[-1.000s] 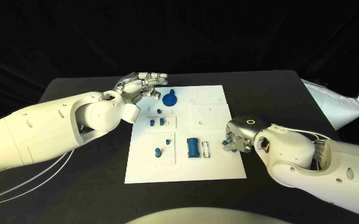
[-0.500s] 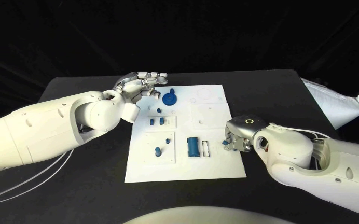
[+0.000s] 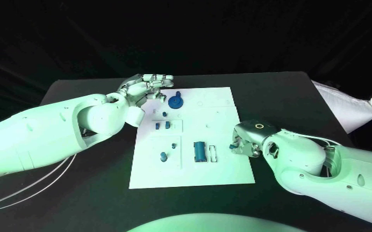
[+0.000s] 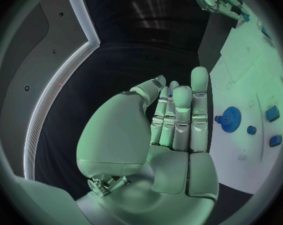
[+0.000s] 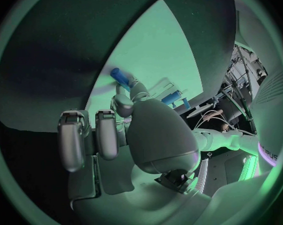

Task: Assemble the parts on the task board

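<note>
A: Status of the left hand point(image 3: 147, 87)?

B: It hovers at the far left corner of the task board point(image 3: 224, 175), where it was a second ago. Its fingers point(image 4: 182, 115) lie straight and close together with nothing in them, just beside the blue gear point(image 3: 176, 102), not touching it. The gear has not moved.

A: Parts on the board, left to right?

B: Small blue pieces point(image 3: 161, 126) sit in the middle left panel. A blue peg point(image 3: 163, 157) lies in the near left panel, and a blue cylinder point(image 3: 200, 151) lies to its right in the near middle. All hold the same positions as before.

A: The right hand point(image 3: 242, 147)?

B: It rests at the board's right edge, just beside the cylinder's recess, with no clear shift from the earlier pictures. In the right wrist view the thumb and a finger pinch a small blue pin point(image 5: 121, 78) over the white plate; the other fingers point(image 5: 71, 140) are curled back, clear of it.
</note>
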Robot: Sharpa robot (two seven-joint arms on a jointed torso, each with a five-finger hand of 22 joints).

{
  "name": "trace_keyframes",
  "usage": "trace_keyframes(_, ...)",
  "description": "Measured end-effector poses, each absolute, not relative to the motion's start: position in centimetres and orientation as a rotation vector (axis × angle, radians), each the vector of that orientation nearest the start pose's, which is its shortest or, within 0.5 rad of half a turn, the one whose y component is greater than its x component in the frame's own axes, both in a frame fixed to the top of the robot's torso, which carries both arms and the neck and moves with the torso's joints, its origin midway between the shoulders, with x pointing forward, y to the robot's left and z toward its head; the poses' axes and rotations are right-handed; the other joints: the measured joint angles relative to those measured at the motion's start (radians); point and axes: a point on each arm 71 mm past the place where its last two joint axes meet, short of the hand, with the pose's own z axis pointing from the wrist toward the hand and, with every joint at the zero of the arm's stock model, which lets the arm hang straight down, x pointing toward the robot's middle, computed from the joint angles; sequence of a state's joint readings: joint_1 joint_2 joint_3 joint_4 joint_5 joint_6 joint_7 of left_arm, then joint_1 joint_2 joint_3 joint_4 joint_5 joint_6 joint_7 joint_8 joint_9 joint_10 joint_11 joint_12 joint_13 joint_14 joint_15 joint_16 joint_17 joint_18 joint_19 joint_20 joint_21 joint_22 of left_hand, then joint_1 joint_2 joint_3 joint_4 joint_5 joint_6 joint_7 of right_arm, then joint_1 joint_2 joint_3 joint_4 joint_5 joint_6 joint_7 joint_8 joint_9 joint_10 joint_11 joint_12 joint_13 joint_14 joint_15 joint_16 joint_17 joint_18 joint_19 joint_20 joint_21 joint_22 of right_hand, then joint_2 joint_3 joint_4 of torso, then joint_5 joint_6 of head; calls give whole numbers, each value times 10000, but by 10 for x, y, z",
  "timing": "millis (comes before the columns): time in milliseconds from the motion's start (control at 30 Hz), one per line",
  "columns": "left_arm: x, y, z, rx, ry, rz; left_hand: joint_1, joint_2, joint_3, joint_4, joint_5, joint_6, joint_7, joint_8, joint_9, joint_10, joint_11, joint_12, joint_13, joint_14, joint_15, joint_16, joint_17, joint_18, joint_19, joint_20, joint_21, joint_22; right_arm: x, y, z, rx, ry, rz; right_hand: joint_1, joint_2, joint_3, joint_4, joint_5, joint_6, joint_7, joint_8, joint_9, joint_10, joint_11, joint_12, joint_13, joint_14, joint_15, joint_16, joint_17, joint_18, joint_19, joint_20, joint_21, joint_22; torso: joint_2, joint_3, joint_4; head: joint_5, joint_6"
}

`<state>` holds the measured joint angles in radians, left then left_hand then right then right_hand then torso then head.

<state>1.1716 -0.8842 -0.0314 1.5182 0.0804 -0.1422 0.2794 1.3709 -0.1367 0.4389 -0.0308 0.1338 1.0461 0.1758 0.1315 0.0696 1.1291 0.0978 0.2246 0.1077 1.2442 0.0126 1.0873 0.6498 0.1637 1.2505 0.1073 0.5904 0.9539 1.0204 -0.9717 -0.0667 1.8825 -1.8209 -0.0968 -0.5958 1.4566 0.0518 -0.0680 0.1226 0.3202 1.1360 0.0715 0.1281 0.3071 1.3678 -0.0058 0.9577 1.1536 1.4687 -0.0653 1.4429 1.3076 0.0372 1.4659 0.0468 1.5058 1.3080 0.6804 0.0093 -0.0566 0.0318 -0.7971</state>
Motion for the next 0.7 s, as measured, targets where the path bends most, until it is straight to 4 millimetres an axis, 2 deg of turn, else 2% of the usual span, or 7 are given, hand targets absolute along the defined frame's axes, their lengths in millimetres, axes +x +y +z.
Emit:
trace_keyframes(100,482,223,-197,-12686,15623,-16217,0,0,0,0,0,0,0,0,0,0,0,0,0,0,0,0,1,24,0,0,0,0,375,-183,-244,-2587,19255,2970,-105,102,451,40,538,-68,65,-127,-65,1,0,-39,-1,0,0,0,0,0,0,0,0,0,0,-1,0,6,9)
trace_keyframes(133,482,223,-197,-12686,15624,-16217,0,0,0,0,0,0,0,0,0,0,0,0,0,0,0,0,0,23,0,0,0,0,375,-184,-244,-2207,19344,3152,-118,102,597,156,657,-82,73,-130,-65,1,0,-41,-2,0,0,0,-1,0,0,0,0,0,0,-3,0,6,12)
trace_keyframes(200,482,223,-197,-12687,15626,-16217,0,0,0,0,0,0,0,0,0,0,0,0,-1,0,0,0,1,24,0,0,0,0,373,-185,-245,-1625,19524,3432,-365,-39,846,239,807,-97,56,-130,-62,2,-1,-61,-3,1,-1,0,-1,0,0,0,0,-1,0,-3,0,5,18)
trace_keyframes(267,482,223,-197,-12688,15629,-16218,0,0,0,0,0,0,0,0,-1,0,0,0,-1,0,0,0,0,24,0,0,0,1,372,-186,-245,-953,19762,3716,-819,-108,1246,196,838,-96,55,-129,-60,14,8,-61,36,1,-2,0,-1,-1,0,0,0,-1,0,-4,0,-2,31)
trace_keyframes(400,482,222,-197,-12685,15639,-16229,39,38,0,0,0,0,0,0,0,0,0,0,-1,0,0,0,-11,23,0,0,0,-8,373,-187,-241,312,20086,4222,-1385,-362,1403,449,764,-34,-7,-77,107,133,-19,6,96,-3,-7,0,-1,0,0,0,0,-2,1,-8,3,-17,48)
trace_keyframes(700,482,222,-197,-12684,15651,-16239,81,81,0,0,0,0,0,0,0,0,0,1,8,0,1,0,-32,21,1,0,-36,-8,372,-180,-238,2305,20527,5160,-1610,-565,1496,570,963,-9,-32,-70,118,150,-36,46,131,-3,-7,0,-2,0,0,0,-1,-2,7,-11,22,24,30)
